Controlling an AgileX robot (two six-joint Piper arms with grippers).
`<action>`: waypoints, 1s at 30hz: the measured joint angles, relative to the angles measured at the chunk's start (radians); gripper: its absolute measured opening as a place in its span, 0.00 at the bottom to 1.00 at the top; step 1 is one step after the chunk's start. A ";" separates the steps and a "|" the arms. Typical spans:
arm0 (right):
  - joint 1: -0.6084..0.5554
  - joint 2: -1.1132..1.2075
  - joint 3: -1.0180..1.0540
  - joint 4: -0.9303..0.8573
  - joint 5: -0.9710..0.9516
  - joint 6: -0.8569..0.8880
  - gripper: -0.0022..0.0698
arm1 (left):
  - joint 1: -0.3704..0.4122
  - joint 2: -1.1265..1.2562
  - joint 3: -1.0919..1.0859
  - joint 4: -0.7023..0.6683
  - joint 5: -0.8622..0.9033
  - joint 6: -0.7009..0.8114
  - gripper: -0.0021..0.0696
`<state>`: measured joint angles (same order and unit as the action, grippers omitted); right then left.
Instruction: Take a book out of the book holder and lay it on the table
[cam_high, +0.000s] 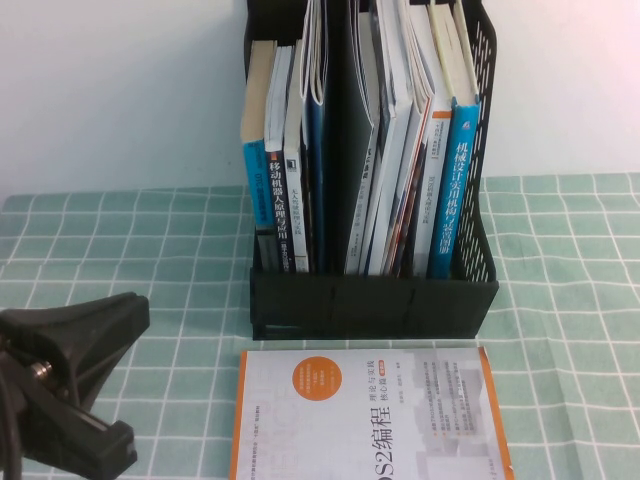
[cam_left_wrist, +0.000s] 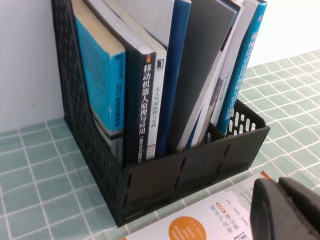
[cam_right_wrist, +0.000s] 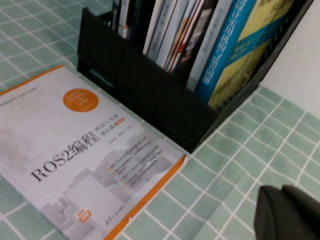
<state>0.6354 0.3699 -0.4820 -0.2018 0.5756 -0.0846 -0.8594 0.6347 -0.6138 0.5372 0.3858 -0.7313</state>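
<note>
- On my high view the big white paperback with orange edge stripes, an orange circle and the black ROS2 title (cam_high: 365, 415) is lying flat, cover up, on the light green cloth table with the white grid (cam_high: 570, 330). It sits at the bottom centre of the frame, just in front of the holder's low front wall, and its lower part runs off the bottom edge.
- The black plastic three-compartment book holder with mesh sides (cam_high: 372, 305) stands upright in the upper middle of the frame, against the pale wall. All three compartments are packed with upright and leaning books.
- The bright blue-spined book with white Chinese text (cam_high: 462, 190) is in the holder's right-hand compartment, leaning by the mesh side.
- The left gripper (cam_high: 70, 385) is at the lower left of the high view, a chunky black shape over the cloth, well apart from the paperback. Honestly I can't tell how its jaws stand from here. On the left wrist view it only fills the lower right corner.
- The right gripper (cam_right_wrist: 287, 215) isn't on my high view at all; on the right wrist view it's a dark lump at the lower right, over bare cloth beside the paperback's corner. Its jaws are closed with nothing in them.
</note>
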 joint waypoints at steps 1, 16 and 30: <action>0.000 -0.036 0.042 0.002 -0.009 0.000 0.03 | 0.000 0.000 0.000 0.002 -0.003 0.000 0.03; 0.000 -0.210 0.230 0.047 0.000 0.027 0.03 | 0.000 0.000 0.000 0.018 -0.044 0.003 0.03; 0.000 -0.210 0.243 0.049 0.004 0.027 0.03 | 0.000 0.000 0.007 0.006 -0.048 0.005 0.03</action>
<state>0.6354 0.1599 -0.2386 -0.1528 0.5796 -0.0577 -0.8594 0.6347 -0.6071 0.5436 0.3377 -0.7267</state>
